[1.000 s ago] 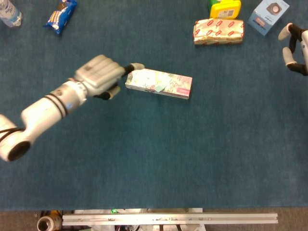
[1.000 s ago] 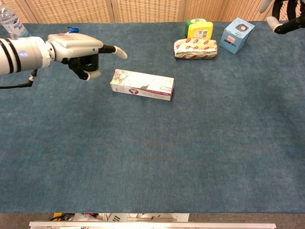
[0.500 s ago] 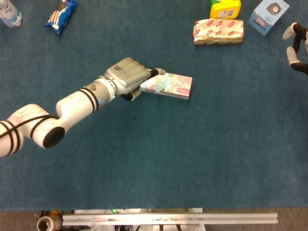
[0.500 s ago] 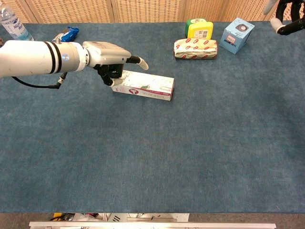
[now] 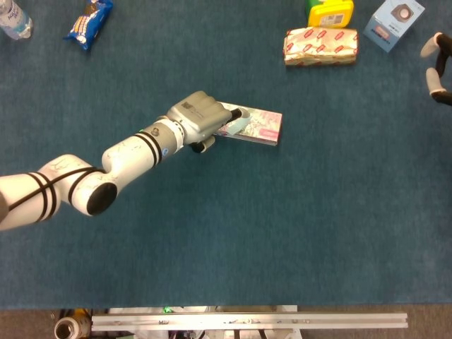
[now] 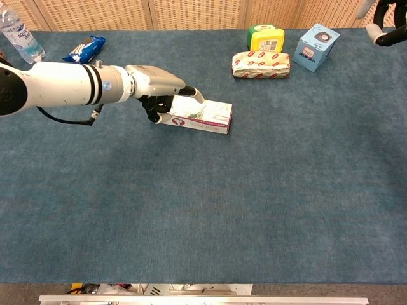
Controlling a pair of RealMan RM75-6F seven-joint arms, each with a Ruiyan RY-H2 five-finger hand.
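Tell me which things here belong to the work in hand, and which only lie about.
In the work:
- left hand, over the box's left end
- long floral box

Only lying about:
- water bottle
- blue snack packet
- red-patterned packet
- yellow tub
- light blue carton
- right hand

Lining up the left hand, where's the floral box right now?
The floral box lies flat mid-table, near the centre in both views, its left end under the left hand. The red-patterned packet lies beyond it to the right.
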